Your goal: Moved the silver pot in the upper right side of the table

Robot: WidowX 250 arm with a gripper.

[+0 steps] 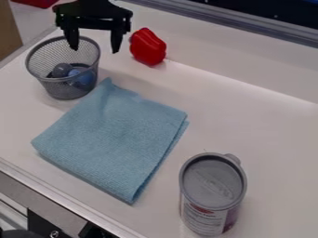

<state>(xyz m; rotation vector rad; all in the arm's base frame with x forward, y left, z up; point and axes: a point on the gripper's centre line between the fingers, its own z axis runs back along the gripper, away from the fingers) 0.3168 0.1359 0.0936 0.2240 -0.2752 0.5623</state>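
The pot [59,89] stands at the upper left of the view, near the far left corner of the surface [264,121], with that side's edge passing close behind it. From the pot, a wide stretch of white surface runs right, between the cloth [115,139] and the metal rail [205,20] along the far side, and carries on to the view's right edge. The near edge slants down from left to right, close to the cloth's left corner.

Inside the mesh pot, low down, lie a dark grey ball [62,70] and a blue thing [81,77] beside it, partly seen through the wall. The can [213,188], at the lower right, stands upright under a grey lid; I cannot tell what it holds.

The pot is upright — mouth up, long axis vertical, sides narrowing toward the base. The tool [94,50] hangs over its right side with fingers apart and pointing down, one over the mouth, the other out past the rim on the right. Whether either touches the pot I cannot tell. Just right of the tool lies a red pepper [148,46]; the folded cloth's top corner sits just beside the pot's lower right.
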